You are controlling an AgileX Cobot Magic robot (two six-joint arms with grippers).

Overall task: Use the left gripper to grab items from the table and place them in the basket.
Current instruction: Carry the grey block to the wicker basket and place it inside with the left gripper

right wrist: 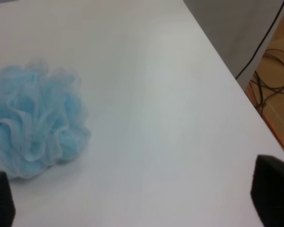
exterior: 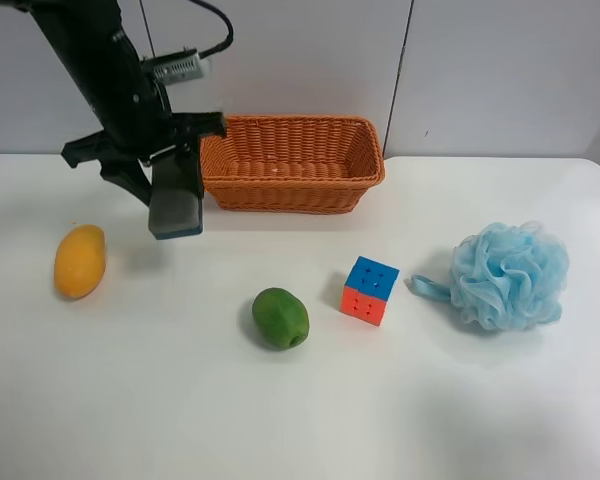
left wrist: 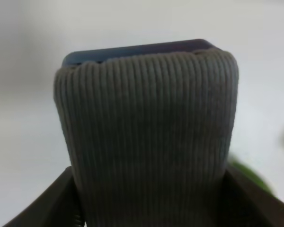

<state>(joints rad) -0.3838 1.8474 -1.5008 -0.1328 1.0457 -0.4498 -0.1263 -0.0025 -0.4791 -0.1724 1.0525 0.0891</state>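
**Reporter:** What has your black two-fingered left claw (left wrist: 151,210) got?

**Me:** It is clenched on the grey ribbed rectangular block with a blue base (exterior: 176,205). The block hangs above the plain white tabletop (exterior: 130,400), just beside the orange-brown woven wicker basket (exterior: 292,190) and not yet over it. I'd carry it well past the rim, lower it, then let go.

**Reporter:** The count?

**Me:** One block, held. On the table are one yellow mango (exterior: 80,261), one green fruit (exterior: 280,317), one colourful puzzle cube (exterior: 369,290) and one light-blue mesh pouf (exterior: 508,275). One basket, seemingly empty.
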